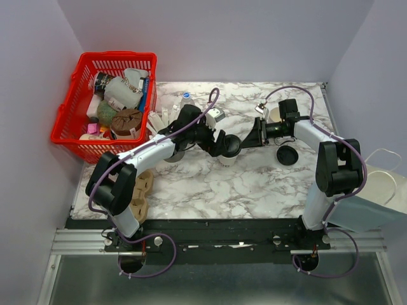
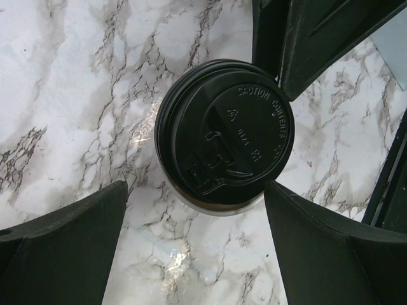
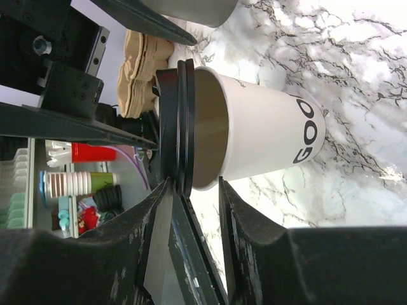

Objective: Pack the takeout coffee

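1. Left gripper [image 2: 194, 190] reaches in at a slant from the left side of the takeout coffee cup [image 2: 226, 133], its fingers [image 2: 63, 248] spread wide and holding nothing. One finger stands on either side of the cup, apart from it.
2. The cup stands upright on the marble table [image 1: 254, 184], so its long axis is at a steep angle to the slanted left gripper. I judge that a slanting approach would bring the fingers alongside the paper wall for a squeeze across it.
3. In the left wrist view the cup lies slightly off centre between the fingers, toward the right-hand one, so a small sideways correction looks wise.
4. Right gripper [image 3: 194, 185] comes in level from the cup's other side, its jaws partly apart and straddling the edge of the black lid [image 3: 175, 121] and the cup's lip. Whether they pinch the lid I cannot tell.
5. From the right wrist the near side of the lid seems lifted, with the cup's inside showing, so it may not be fully seated.
6. Both grippers are at the cup. The left is the one placed to lift it, once the right finger over the lid's rim clears.
7. A loose lid [image 1: 287, 155] lies just beyond the right gripper.
8. The cardboard carrier [image 1: 141, 190] sits well apart, beside the left arm, so that arm is nearer to it.
9. The red basket [image 1: 117, 56] stands at the far left corner.
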